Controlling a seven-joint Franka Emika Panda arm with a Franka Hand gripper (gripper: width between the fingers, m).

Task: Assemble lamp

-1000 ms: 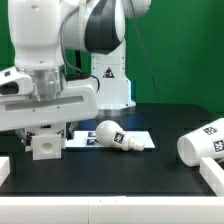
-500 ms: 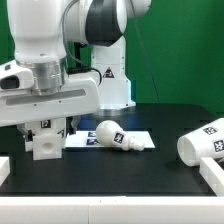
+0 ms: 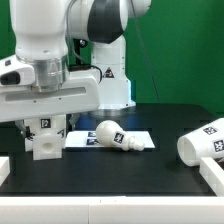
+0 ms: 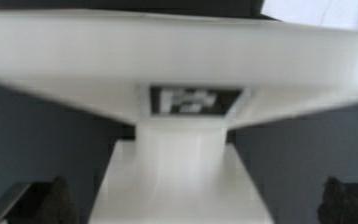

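Note:
The white blocky lamp base (image 3: 45,146) stands on the black table at the exterior view's left. My gripper (image 3: 45,130) hangs right over it, fingers on either side of its upper part, open. In the wrist view the base (image 4: 176,150) fills the middle, blurred, with a tag on it. The dark fingertips (image 4: 34,200) stand wide apart at both sides and do not touch it. The round bulb (image 3: 112,136) lies on its side in the middle. The tapered shade (image 3: 205,145) lies on its side at the right.
The marker board (image 3: 88,139) lies flat behind the base and under the bulb. White rail pieces sit at the front left (image 3: 4,166) and front right (image 3: 214,176) of the table. The robot's pedestal (image 3: 112,85) stands behind.
The hand has risen slightly over the base. The base, bulb and shade have not moved.

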